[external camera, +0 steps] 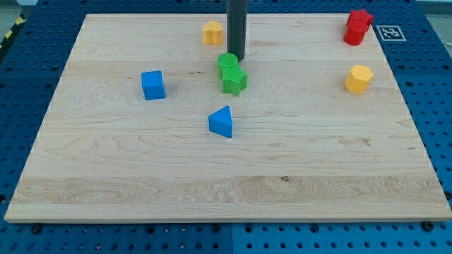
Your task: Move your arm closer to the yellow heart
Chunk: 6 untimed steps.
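So our tip [235,58] is just behind the green blocks [230,73]; yellow heart [212,32] near, upper left. No pincer on rig; can't tell state.

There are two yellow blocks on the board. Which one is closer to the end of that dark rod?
The yellow block near the view's top, just left of my tip. The other yellow block sits far off toward the view's right edge.

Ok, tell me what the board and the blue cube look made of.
Board: pale wood, matte, judging by long grain lines and a small dark knot. Blue cube: probably plastic or painted wood; flat even colour, no grain, soft sheen. My tip is just behind the green blocks.
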Tool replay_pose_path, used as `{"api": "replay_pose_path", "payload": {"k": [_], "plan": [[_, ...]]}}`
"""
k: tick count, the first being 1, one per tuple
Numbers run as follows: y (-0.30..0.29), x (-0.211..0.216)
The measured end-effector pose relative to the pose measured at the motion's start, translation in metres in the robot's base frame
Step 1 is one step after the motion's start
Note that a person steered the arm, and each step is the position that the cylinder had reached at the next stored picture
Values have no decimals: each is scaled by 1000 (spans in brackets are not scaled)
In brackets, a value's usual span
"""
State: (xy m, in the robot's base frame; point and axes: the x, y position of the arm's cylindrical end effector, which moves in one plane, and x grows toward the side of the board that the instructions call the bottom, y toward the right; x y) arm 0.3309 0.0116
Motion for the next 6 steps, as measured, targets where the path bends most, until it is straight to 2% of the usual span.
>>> {"api": "replay_pose_path", "payload": {"k": [2, 4, 6], "plan": [[-83, 1], [-83, -71], [-56, -73]]}}
